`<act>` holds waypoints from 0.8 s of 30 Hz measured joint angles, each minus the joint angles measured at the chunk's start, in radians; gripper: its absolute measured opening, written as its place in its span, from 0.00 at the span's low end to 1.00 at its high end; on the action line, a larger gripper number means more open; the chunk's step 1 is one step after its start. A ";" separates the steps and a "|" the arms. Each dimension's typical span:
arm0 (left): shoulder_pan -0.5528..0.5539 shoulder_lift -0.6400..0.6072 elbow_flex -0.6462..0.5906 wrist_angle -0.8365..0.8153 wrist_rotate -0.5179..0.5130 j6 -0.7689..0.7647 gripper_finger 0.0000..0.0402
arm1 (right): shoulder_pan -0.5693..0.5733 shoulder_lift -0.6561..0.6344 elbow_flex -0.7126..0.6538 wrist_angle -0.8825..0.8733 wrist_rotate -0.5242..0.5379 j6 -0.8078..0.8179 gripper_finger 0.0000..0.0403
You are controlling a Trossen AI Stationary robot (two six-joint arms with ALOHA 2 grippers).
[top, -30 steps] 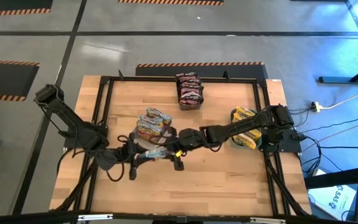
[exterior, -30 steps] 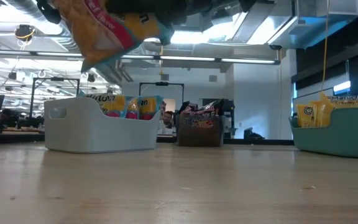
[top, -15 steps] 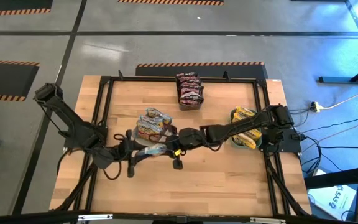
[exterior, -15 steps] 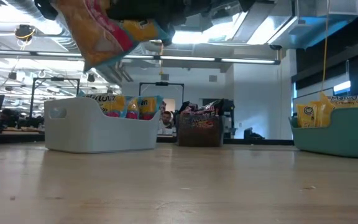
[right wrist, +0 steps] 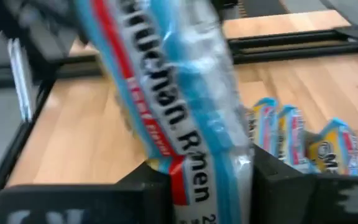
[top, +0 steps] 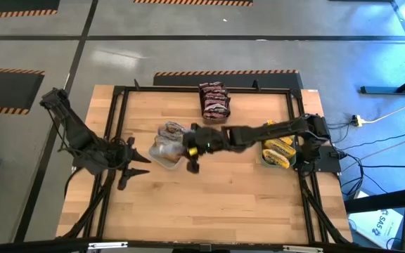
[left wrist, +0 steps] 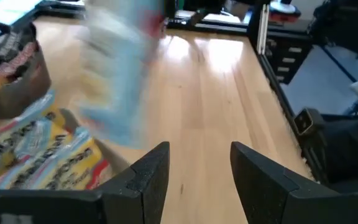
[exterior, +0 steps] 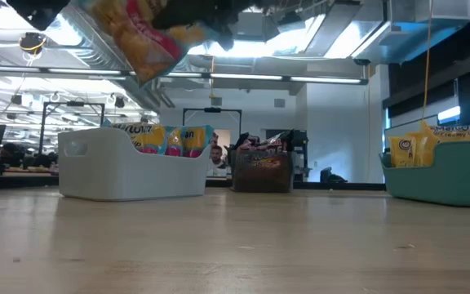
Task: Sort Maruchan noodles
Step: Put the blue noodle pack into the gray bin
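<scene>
Right claw (right wrist: 204,180) clamping glossy crinkled ramen packet (right wrist: 166,93), left claw (left wrist: 194,168) released, smooth wooden table (top: 245,190)

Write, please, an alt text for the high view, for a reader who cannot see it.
Seen from above, the right hand holds a noodle packet over the grey bin at the centre of the wooden table. The left hand waits open and empty beside the bin.

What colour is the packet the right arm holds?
Light blue with a red stripe, clearest in the right wrist view.
</scene>
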 joint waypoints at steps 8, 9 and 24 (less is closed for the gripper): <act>-0.001 -0.103 0.000 -0.038 -0.045 0.114 0.41 | -0.134 0.076 0.004 0.138 -0.156 0.136 0.23; -0.001 -0.114 0.000 -0.040 -0.062 0.125 0.41 | -0.141 0.096 0.002 0.150 -0.184 0.152 0.23; 0.000 -0.149 0.000 -0.053 -0.228 0.133 0.41 | -0.138 0.221 0.002 0.112 -0.236 0.229 0.23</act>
